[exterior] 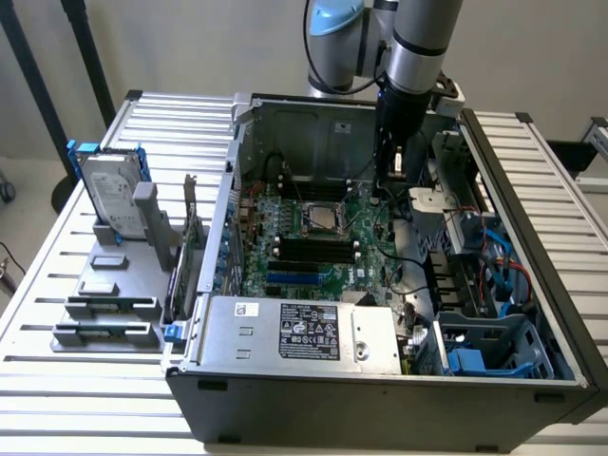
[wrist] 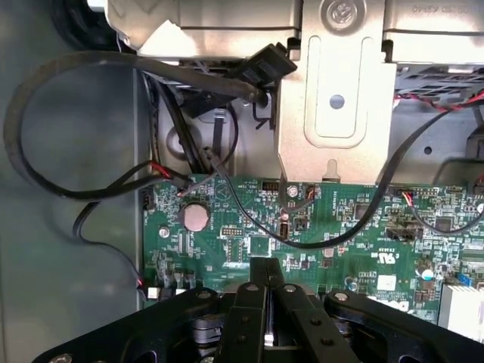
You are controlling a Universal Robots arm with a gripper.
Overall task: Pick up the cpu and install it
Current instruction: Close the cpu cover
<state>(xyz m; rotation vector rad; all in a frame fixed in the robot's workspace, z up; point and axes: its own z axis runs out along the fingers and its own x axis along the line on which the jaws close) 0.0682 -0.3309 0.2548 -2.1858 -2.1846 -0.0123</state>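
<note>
Gripper (exterior: 387,193): low inside the case (exterior: 285,119), above the motherboard (exterior: 366,258).
Fingers (wrist: 255,291): pressed together, nothing seen between them.
Cpu (exterior: 321,220): flat in the socket, apart from the fingers, toward the exterior view's left.

Matt grey sheet-metal case (exterior: 380,389) on a ribbed, pale metal table (exterior: 57,399). Glossy green motherboard (wrist: 249,234) with a bright metal coin cell (wrist: 196,217); smooth black plastic cables (wrist: 174,69). Matt black gripper (wrist: 265,266). At the exterior view's left, a dull silver metal hard drive (exterior: 114,195) in a blue plastic bracket (exterior: 84,150).
</note>
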